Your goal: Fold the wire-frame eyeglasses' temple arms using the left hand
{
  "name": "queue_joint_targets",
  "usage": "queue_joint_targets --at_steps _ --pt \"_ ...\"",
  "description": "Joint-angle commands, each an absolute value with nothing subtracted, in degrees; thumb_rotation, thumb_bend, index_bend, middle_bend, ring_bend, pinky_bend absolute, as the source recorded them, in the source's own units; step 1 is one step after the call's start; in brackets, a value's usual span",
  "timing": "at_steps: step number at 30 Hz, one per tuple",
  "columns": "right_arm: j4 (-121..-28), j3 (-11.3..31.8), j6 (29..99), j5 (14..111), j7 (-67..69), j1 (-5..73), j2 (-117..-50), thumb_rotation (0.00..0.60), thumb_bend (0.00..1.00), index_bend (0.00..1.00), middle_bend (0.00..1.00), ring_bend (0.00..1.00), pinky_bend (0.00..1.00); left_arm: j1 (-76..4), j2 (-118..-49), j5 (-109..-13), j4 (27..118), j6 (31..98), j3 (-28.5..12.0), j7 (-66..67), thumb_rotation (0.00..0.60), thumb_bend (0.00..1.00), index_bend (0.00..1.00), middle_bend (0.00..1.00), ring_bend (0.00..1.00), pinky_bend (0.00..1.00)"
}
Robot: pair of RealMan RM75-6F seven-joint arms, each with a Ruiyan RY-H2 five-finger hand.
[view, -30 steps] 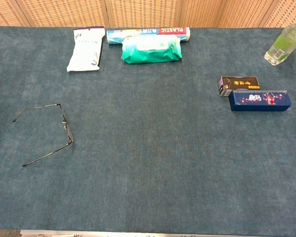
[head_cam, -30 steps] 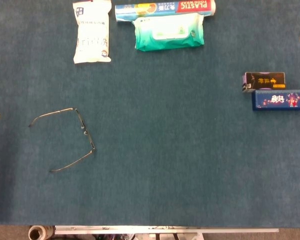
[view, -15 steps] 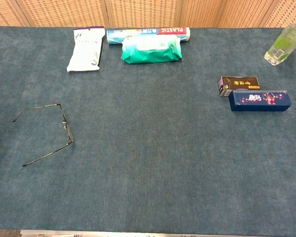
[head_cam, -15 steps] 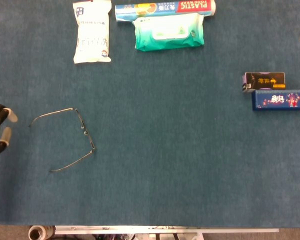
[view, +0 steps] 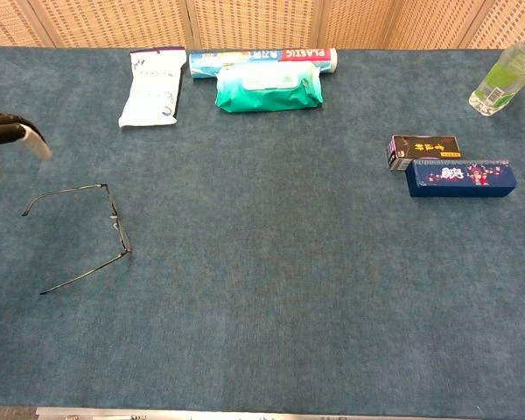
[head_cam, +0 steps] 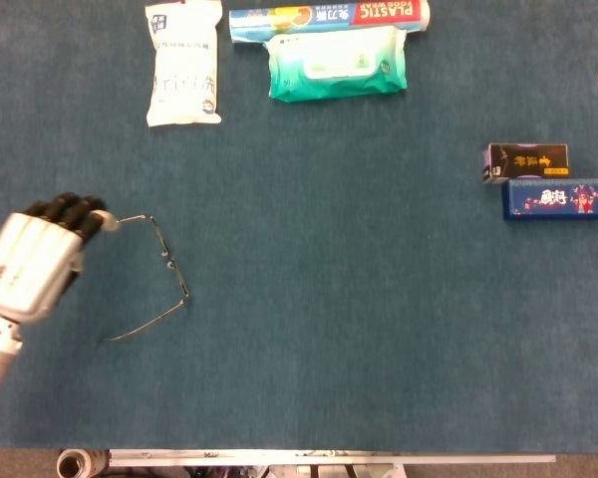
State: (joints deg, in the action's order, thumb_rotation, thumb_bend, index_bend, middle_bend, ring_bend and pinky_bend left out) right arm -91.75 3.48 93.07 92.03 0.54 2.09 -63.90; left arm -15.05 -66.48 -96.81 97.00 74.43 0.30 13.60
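Note:
The wire-frame eyeglasses (head_cam: pixel 169 261) lie on the blue table cloth at the left, both temple arms spread open and pointing left. My left hand (head_cam: pixel 35 264) has come in from the left edge, and in the head view it covers the tip of the far temple arm. The chest view shows the left hand (view: pixel 4 140) above and just behind the eyeglasses (view: pixel 118 229), apart from them, with nothing in it and one finger stretched toward the right. The right hand shows in neither view.
At the back stand a white pouch (head_cam: pixel 183 62), a green wipes pack (head_cam: pixel 337 62) and a plastic-wrap box (head_cam: pixel 329 17). A black box (head_cam: pixel 525 161) and a blue box (head_cam: pixel 561 197) sit at the right. A bottle (view: pixel 503 74) stands at the back right.
My left hand has moved in from the left edge toward the far temple arm's tip. The eyeglasses have not moved.

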Motion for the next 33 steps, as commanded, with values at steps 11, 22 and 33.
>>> queue_joint_targets --at_steps 11,22,33 --pt "-91.95 4.08 92.81 91.12 2.37 2.06 -62.97 0.600 0.36 0.52 0.43 0.26 0.39 -23.49 -65.36 -95.98 100.77 60.18 0.98 23.58 0.600 1.00 0.15 0.09 0.09 0.26" --pt "-91.92 4.33 92.33 90.66 3.38 2.18 -62.52 0.600 0.36 0.52 0.43 0.26 0.39 -27.76 -69.00 -93.16 98.74 54.17 0.41 28.92 0.600 1.00 0.15 0.09 0.09 0.26" --pt "-92.00 4.32 92.11 90.56 3.68 2.15 -62.36 0.600 0.36 0.52 0.43 0.26 0.39 -30.77 -72.59 -87.29 95.40 49.82 -0.24 35.15 0.600 1.00 0.15 0.09 0.09 0.26"
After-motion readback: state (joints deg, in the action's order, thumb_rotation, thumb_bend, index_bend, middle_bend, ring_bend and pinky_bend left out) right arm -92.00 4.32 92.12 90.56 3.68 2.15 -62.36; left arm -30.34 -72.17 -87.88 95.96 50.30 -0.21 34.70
